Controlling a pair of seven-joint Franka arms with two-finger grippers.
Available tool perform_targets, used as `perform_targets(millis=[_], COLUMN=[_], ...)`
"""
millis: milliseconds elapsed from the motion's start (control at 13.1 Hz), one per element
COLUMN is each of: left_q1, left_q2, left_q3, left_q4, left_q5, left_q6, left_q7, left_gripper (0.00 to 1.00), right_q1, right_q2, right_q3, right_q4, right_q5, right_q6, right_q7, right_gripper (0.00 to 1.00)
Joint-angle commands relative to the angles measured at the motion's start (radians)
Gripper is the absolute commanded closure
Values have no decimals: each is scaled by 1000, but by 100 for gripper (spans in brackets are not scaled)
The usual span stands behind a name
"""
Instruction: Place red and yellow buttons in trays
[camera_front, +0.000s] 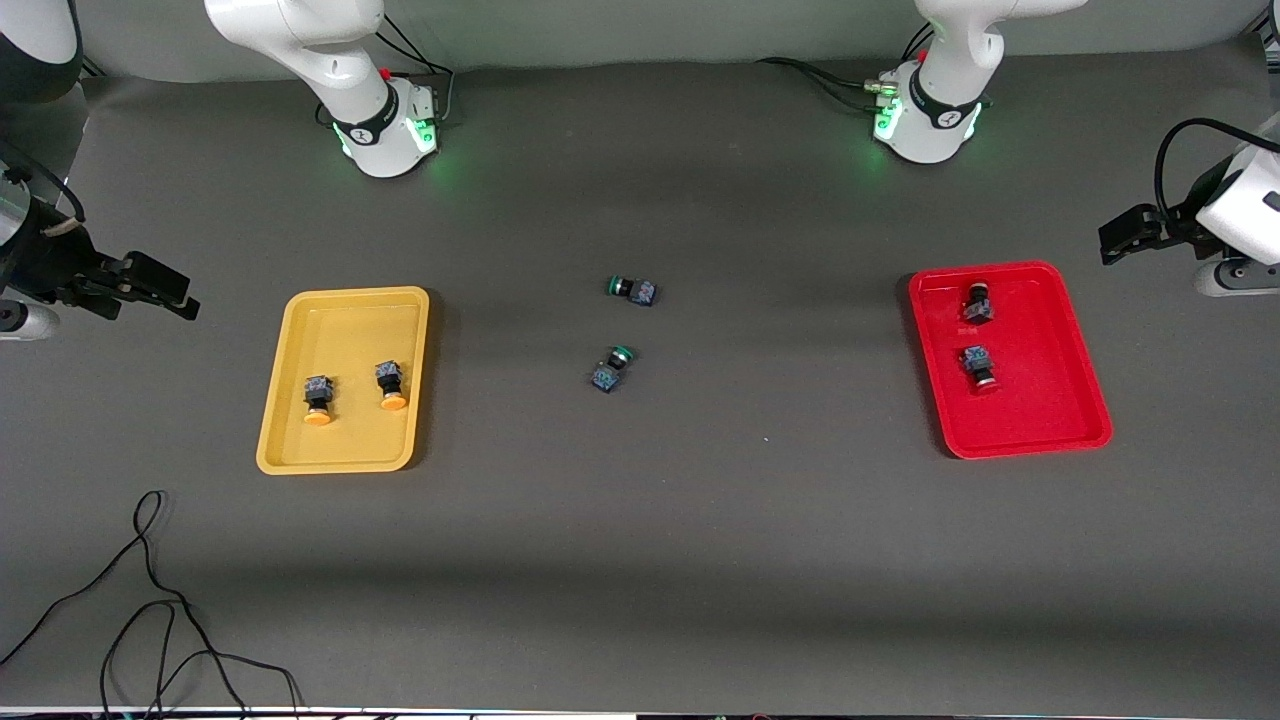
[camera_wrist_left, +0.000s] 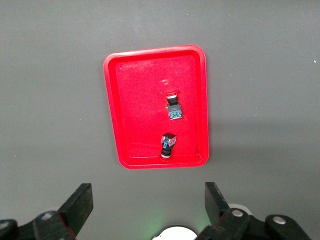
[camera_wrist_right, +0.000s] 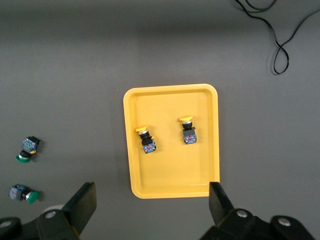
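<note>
Both yellow-capped buttons lying in the yellow tray toward the right arm's end of the table; both red-capped buttons lying in the red tray toward the left arm's end. Sorting judged complete, nothing left to move. Two green-capped buttons left lying mid-table between the trays. Left gripper up over the table beside the red tray, fingers spread wide, holding nothing. Right gripper up by the yellow tray, likewise wide apart and empty.

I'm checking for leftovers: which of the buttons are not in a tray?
The two green-capped buttons, one farther from the front camera, the other nearer. Both lie on the bare table between the yellow tray and the red tray; the yellow-capped and red-capped ones sit in trays.
</note>
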Motion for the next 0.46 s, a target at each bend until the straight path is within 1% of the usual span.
perform_targets(millis=[0,383], left_q1=[-10,-13], left_q2=[6,29], left_q3=[3,5], left_q4=[16,19], left_q5=[-10,-9], left_q6=[-27,-12], left_q7=[15,15], left_gripper=[0,0], right_q1=[-7,-7], right_q2=[-18,-17], right_q3=[0,-1], right_q4=[-16,-14], right_q5=[-24,-24], right_q6=[-17,-24], right_q7=[-54,-59], right_gripper=[0,0])
